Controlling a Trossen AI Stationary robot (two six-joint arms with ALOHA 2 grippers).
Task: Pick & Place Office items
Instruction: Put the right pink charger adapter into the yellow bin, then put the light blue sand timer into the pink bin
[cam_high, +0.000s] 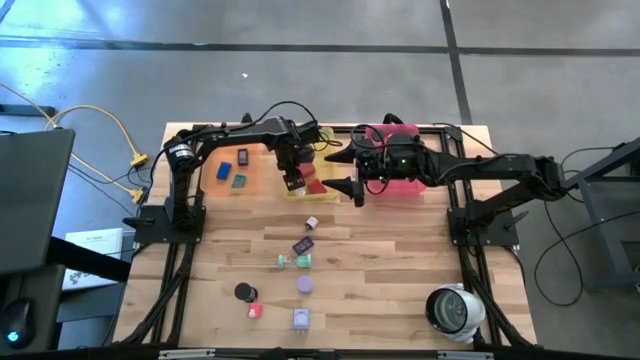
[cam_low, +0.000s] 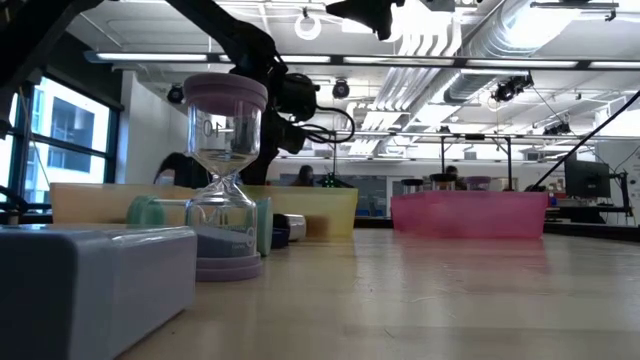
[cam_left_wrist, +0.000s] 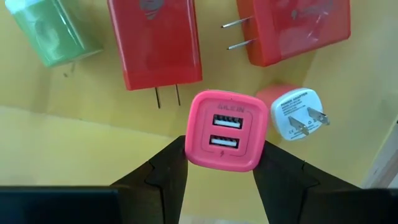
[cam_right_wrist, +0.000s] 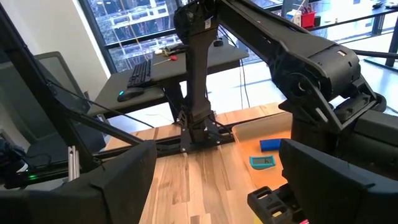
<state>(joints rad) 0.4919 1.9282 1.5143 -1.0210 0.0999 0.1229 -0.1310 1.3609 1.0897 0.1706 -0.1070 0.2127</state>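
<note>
High view: two dark arms reach over the wooden desk. The left hand hangs above the yellow tray; the right hand sits just beside it, in front of the pink tray. The orange tray holds three small items, one blue, one teal and one dark. Seven loose pieces lie on the bare desk, among them a black disc, a lavender disc and a red cube. A white-grey round device stands at the near right corner.

Low view: only here does an hourglass with lavender caps read clearly, beside a pale grey block.

Left wrist view: the left hand is clamped on a pink two-port USB charger. Below it in the yellow tray lie two red plug adapters, one white and one green.

Right wrist view: the right hand's fingers stand wide apart, holding nothing.
</note>
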